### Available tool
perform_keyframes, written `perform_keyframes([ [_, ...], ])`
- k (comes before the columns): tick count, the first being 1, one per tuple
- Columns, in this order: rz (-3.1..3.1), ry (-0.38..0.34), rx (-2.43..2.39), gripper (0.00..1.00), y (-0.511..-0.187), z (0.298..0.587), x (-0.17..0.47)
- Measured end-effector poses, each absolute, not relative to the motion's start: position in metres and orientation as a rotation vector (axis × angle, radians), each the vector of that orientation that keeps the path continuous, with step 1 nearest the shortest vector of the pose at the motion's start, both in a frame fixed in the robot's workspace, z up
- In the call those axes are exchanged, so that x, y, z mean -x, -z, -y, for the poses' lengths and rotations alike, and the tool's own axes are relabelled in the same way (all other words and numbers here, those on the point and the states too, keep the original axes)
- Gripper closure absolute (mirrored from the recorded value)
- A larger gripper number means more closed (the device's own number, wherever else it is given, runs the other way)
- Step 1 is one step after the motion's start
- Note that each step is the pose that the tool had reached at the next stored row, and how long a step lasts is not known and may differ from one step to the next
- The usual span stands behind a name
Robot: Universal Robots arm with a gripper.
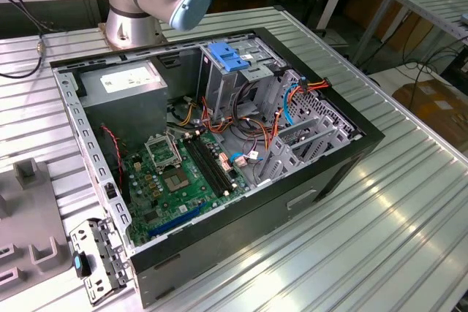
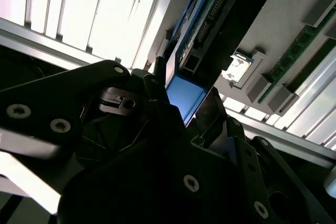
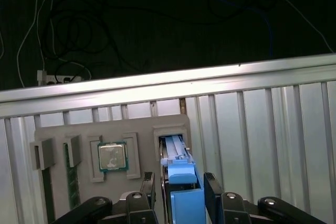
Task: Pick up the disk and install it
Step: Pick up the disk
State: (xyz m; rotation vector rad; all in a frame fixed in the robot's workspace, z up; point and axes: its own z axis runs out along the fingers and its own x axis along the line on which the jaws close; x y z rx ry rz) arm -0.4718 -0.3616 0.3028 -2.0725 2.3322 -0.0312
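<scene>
Disk (image 3: 177, 149) stands on edge in the end slot of a grey tray (image 3: 52, 135). It is seen from its narrow side: a thin silver-grey body framed by light-blue plastic rails, with a blue tab at the near end. In the first wrist view the tray's other pockets hold a green memory stick (image 3: 73, 182) and a square processor chip (image 3: 113, 157) with a silver cap. The chip is just beside the disk's slot.

The gripper (image 3: 179, 182) sits right over the disk. Its black fingers (image 3: 148, 182) are part open on both sides of the blue end, not gripping it while it sits in the slot. In the second wrist view the same flat blue end shows between the dark fingers.

The tray lies on a ribbed aluminium surface (image 3: 262, 129). In the exterior view, part of the grey tray is at the exterior view's left. To its right an open computer case (image 1: 241, 217) rests on the surface, with a flat blue bracket (image 1: 230, 56) on top of its drive cage.
</scene>
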Motion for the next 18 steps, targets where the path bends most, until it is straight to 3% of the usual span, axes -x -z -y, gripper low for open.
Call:
perform_keyframes([
  [18, -2.333, 0.031, 2.072, 0.5, -0.2931, 0.3579, 0.4718],
])
